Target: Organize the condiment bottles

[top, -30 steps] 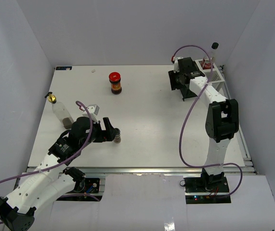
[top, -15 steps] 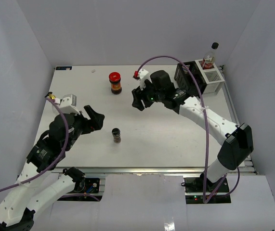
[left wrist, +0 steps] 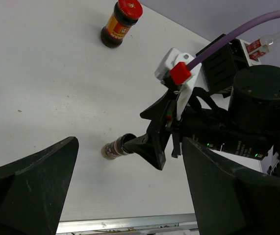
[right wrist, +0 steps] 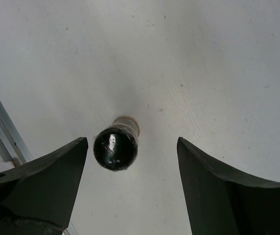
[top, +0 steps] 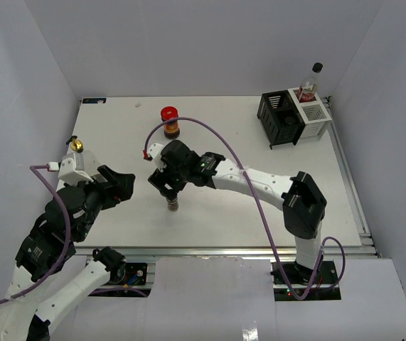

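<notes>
The right gripper [top: 167,190] is reaching across the table [top: 224,213] and hovering over a tiny black-capped spice shaker [right wrist: 115,148]. The shaker is standing upright at about 7 o'clock from the table's centre. The jaws are spread wide and holding nothing. In the wrist view the cap is sitting between the fingers [right wrist: 56,171] but off-centre, close to the 9 o'clock one.

To grasp it cleanly, I judge the wrist should shift toward 9 o'clock until the cap is centred. It should then sink straight down and close on the body below the cap, since so small a bottle is likely to tip.

The left gripper [top: 123,186] is waiting at the shaker's 9 o'clock, fully open and empty. The red-lidded jar [top: 170,122] is standing at 11 o'clock, and the wire rack [top: 291,117] with the red-labelled bottle [top: 306,88] at 2 o'clock.
</notes>
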Available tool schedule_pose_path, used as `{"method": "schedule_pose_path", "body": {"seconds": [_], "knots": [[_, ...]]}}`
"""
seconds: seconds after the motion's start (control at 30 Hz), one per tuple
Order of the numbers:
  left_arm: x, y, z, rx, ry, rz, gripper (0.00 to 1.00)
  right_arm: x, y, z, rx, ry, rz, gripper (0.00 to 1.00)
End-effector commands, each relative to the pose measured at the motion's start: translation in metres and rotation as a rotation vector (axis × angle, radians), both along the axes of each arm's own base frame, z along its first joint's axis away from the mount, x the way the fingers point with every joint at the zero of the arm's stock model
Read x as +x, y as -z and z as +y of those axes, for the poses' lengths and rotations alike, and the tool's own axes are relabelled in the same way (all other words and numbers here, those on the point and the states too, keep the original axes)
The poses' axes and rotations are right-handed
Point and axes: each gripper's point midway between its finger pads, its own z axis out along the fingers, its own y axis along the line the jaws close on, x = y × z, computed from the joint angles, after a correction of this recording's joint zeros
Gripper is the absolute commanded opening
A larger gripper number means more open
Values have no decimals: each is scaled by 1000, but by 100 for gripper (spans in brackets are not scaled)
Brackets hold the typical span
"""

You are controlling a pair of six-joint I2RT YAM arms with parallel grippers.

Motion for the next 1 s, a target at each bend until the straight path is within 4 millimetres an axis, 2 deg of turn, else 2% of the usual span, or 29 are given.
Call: {"method": "schedule_pose_path", "body": {"seconds": [0.0,0.53,0.73,0.97], "knots": [[2,19,-3,38,6,62,97,6,-11,5,-52,50,-88,81],[5,23,-6,41,14,61,98,-10,24,4,-113,24,-56,80],[4,32,-7,37,16,72,98,-12,28,8,-90,20,-49,79],[2,30,-4,39,11,66,98,-15,36,10,-88,13,-30,78]]}}
